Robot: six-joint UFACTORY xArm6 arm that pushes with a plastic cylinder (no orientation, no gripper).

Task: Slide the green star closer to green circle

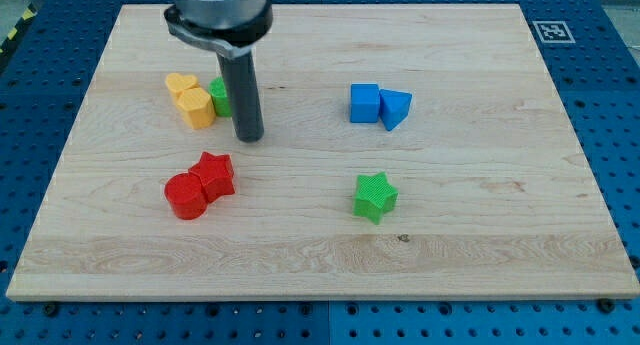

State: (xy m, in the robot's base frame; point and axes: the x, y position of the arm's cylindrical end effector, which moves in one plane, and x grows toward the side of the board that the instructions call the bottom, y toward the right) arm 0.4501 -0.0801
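One target: green star point(375, 196) at 4 o'clock from tip point(249, 138) | rod grips nothing (bare) | tip beside green circle point(219, 97), star unreached.

Wooden board point(480, 255) carries, seemingly, eight coloured blocks.

My arm comes into view as a round, glossy silvery-grey housing with a black rim around its lower edge, cut off by the view's top. Below it runs my straight, smooth, dark-grey cylindrical rod, catching a pale highlight down one side, finishing at my tip point(249, 139), blunt and flat.
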